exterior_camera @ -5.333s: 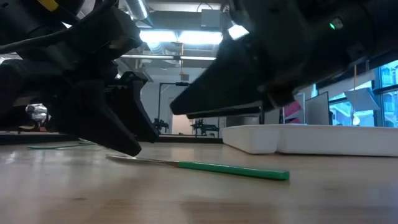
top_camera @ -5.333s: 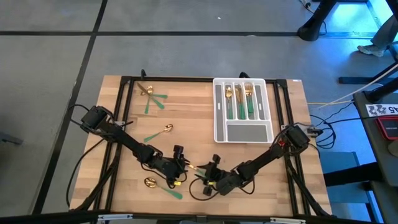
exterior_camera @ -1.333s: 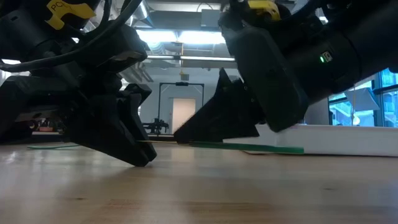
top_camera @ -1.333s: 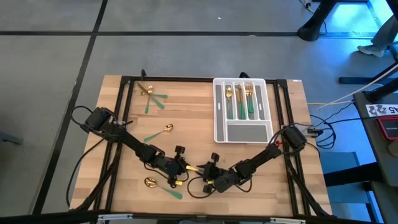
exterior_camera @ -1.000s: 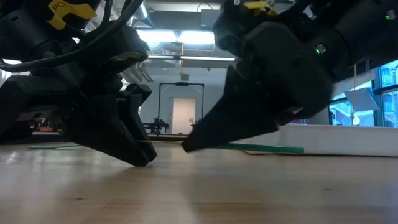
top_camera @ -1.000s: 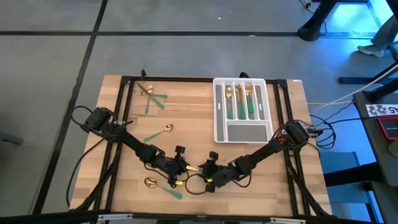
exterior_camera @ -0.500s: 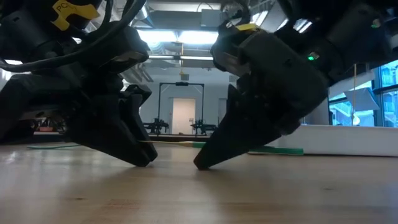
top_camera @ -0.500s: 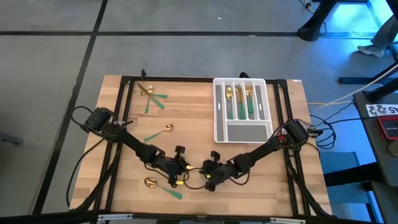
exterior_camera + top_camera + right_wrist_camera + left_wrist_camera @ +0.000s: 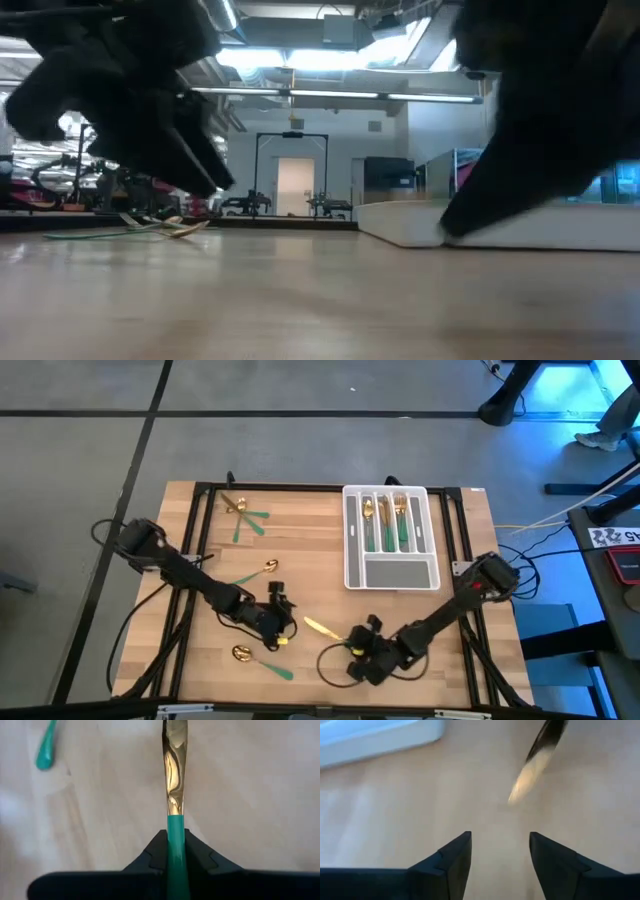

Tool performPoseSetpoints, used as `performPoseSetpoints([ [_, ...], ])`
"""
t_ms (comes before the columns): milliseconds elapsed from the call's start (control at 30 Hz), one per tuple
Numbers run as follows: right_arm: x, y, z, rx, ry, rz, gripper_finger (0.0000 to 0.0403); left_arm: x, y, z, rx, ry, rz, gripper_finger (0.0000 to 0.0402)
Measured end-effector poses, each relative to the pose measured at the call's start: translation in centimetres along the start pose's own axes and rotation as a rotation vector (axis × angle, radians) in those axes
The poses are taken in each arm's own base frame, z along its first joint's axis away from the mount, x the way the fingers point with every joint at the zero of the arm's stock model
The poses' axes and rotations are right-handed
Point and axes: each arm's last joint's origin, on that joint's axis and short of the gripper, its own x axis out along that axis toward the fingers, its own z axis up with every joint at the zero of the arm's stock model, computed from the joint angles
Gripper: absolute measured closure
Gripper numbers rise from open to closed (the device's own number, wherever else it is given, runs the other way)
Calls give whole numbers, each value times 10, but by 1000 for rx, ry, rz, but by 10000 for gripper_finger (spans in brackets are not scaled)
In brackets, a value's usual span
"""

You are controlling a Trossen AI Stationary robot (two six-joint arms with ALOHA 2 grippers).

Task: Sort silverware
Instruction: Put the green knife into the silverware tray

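The silverware has gold heads and green handles. My right gripper (image 9: pixel 176 839) (image 9: pixel 347 644), near the table's front middle, is shut on a knife (image 9: pixel 320 627) whose gold blade (image 9: pixel 175 775) sticks out ahead of it toward my left gripper. My left gripper (image 9: pixel 500 851) (image 9: pixel 289 623) stands open just left of the blade tip, with nothing between its fingers. Loose pieces lie flat on the table: a spoon (image 9: pixel 262 569), a few at the far left (image 9: pixel 243 513), and one near the front (image 9: pixel 257 659). More silverware lies in the white tray (image 9: pixel 351 540). My right gripper pinches the knife's green handle (image 9: pixel 176 827) between its two fingers, close to where the gold blade begins. The handle runs back along the fingers, which come slanting from the table's near right. The blade points out ahead, and the knife seems clear of the table.
The white tray (image 9: pixel 500 235) stands at the far right of the table. A black frame (image 9: pixel 200 490) runs round the table's edges. Cables loop on the wood by both arms. Bare wood lies between the tray and the grippers.
My left gripper has opened, let go of the knife's blade end and drawn back toward the table's left while rising. My right gripper has shut on the knife's handle and carried it up and toward the near right.
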Motion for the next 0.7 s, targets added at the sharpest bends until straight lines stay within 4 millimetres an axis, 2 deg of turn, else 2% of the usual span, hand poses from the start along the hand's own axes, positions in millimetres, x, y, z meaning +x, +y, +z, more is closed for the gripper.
performPoseSetpoints([
  [167,-49,-10,8,95,-67,-114,371,-25,9,-2,-53,35,102,211],
  [333,-99,-36,29,139,-188,-230,371,-32,-1,-5,-58,21,85,210],
  [500,-126,-94,65,268,-110,-471,371,-35,-9,-7,-53,1,102,210],
  [600,-127,-134,88,383,15,-646,371,-37,-10,-8,-43,-14,131,210],
  [700,-120,-170,110,487,91,-783,371,-37,-9,-7,-43,-24,155,210],
])
